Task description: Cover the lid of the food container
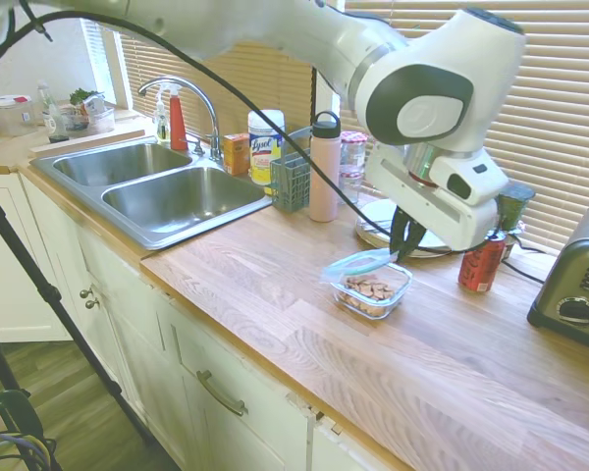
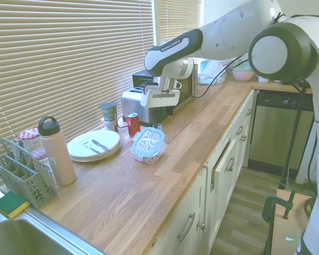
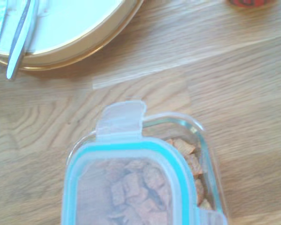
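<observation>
The tool (image 1: 404,252) is gripping the lid (image 1: 359,262) by one edge, holding it tilted just above the food container (image 1: 371,291). The container is sitting on the counter (image 1: 275,285) near the plates (image 2: 93,144).

Lid (image 1: 358,262) over container (image 1: 372,294); plates (image 2: 94,144) behind, can (image 2: 133,124) beside.

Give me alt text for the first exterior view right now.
The gripper holds the teal-rimmed lid nearly flat, just above the glass food container of cereal pieces on a wooden counter. White plates and a red soda can stand behind it.
</observation>
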Motion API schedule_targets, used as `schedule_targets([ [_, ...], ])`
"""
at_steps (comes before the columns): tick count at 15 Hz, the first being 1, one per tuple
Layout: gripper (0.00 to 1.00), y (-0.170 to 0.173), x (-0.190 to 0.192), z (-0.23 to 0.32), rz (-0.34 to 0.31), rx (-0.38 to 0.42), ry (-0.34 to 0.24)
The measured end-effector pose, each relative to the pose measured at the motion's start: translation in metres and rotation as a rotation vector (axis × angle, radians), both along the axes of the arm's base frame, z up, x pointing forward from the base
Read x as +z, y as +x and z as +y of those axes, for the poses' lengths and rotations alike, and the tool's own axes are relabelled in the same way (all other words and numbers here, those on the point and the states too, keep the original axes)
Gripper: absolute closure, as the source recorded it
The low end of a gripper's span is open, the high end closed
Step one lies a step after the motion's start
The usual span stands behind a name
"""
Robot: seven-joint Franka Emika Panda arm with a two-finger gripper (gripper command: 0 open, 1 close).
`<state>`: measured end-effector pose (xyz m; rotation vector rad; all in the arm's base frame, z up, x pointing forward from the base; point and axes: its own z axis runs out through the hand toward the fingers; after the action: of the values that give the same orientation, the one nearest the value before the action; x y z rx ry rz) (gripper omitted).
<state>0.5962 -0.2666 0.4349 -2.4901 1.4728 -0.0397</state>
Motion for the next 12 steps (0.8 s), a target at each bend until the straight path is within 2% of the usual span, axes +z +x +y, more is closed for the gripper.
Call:
schedule_targets([
  [12, 1.0, 0.005, -0.042, -0.016, 0.036, -0.014, 0.026],
])
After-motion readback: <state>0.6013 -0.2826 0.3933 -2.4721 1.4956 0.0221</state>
